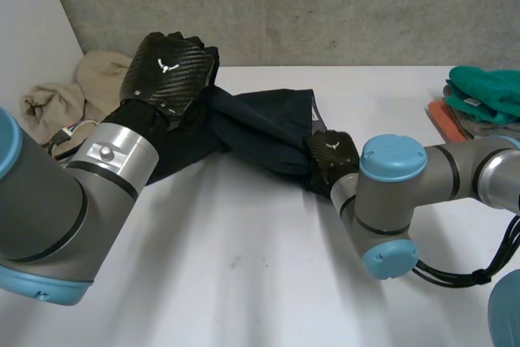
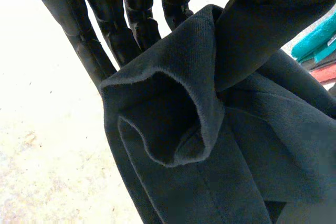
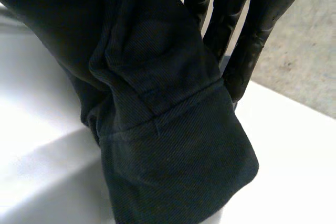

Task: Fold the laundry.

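A: What can't you make out?
B: From above, the garment [image 1: 264, 127] covers the fingers of the right hand [image 1: 333, 156]. The left arm [image 1: 106, 160] hides part of the beige cloth [image 1: 53, 103].
A: And the teal pile [image 1: 487, 91]?
B: Cut off at the edge, its items unclear.

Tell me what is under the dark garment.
The white table lies under the dark garment. In the left wrist view the left hand has its fingers behind the cuff, pinching it. The table surface directly beneath is covered.
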`<state>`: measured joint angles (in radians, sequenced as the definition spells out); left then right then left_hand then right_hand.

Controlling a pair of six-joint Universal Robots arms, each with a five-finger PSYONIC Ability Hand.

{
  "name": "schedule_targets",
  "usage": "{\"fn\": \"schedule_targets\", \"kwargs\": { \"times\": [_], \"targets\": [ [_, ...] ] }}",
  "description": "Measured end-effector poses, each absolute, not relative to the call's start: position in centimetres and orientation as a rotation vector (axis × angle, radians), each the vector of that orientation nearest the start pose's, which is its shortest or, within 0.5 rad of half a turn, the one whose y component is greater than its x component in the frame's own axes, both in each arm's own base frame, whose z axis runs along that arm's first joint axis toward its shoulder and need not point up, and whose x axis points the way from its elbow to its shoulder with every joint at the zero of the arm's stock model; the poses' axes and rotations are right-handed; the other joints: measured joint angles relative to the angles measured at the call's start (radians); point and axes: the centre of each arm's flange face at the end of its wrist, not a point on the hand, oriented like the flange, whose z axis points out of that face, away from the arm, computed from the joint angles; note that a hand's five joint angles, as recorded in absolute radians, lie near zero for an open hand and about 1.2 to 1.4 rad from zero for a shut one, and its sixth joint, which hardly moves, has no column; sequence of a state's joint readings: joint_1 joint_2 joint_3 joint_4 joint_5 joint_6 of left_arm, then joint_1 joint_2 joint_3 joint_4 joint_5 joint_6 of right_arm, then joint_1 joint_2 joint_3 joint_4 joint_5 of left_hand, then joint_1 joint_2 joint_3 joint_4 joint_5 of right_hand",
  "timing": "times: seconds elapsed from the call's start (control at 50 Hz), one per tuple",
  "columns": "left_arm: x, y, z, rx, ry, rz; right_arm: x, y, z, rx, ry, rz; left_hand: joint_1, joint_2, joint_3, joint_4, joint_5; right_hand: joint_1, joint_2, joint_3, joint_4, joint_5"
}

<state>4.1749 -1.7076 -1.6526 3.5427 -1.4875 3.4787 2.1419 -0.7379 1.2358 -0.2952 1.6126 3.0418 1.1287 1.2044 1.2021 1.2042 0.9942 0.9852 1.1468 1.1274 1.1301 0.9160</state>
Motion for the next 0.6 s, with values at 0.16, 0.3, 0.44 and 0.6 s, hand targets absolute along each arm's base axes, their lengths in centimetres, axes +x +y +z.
{"fn": "schedule_targets", "kwargs": {
  "times": [0.16,0.3,0.44,0.6],
  "targets": [
    [-28.0,-22.6,26.9,0.986,1.985,-2.477,33.3,-29.9,17.0,-0.690,2.022,-1.917,0.000,0.000,0.000,0.000,0.000,0.057,0.034,0.038,0.057,0.059],
    [-26.2,-21.0,24.0,1.034,2.168,-2.262,30.1,-27.3,21.4,-1.047,2.051,-1.950,0.000,0.000,0.000,0.000,0.000,0.057,0.034,0.043,0.059,0.069],
    [-24.9,-17.3,20.1,1.158,2.428,-1.923,25.7,-22.7,20.4,-1.639,2.245,-1.684,0.000,0.000,0.000,0.000,0.000,0.057,0.034,0.043,0.059,0.069],
    [-23.9,-13.9,17.6,1.263,2.585,-1.643,23.3,-18.9,19.1,-1.824,2.361,-1.451,0.000,0.000,0.000,0.000,0.000,0.057,0.034,0.043,0.060,0.070]
  ]
}}
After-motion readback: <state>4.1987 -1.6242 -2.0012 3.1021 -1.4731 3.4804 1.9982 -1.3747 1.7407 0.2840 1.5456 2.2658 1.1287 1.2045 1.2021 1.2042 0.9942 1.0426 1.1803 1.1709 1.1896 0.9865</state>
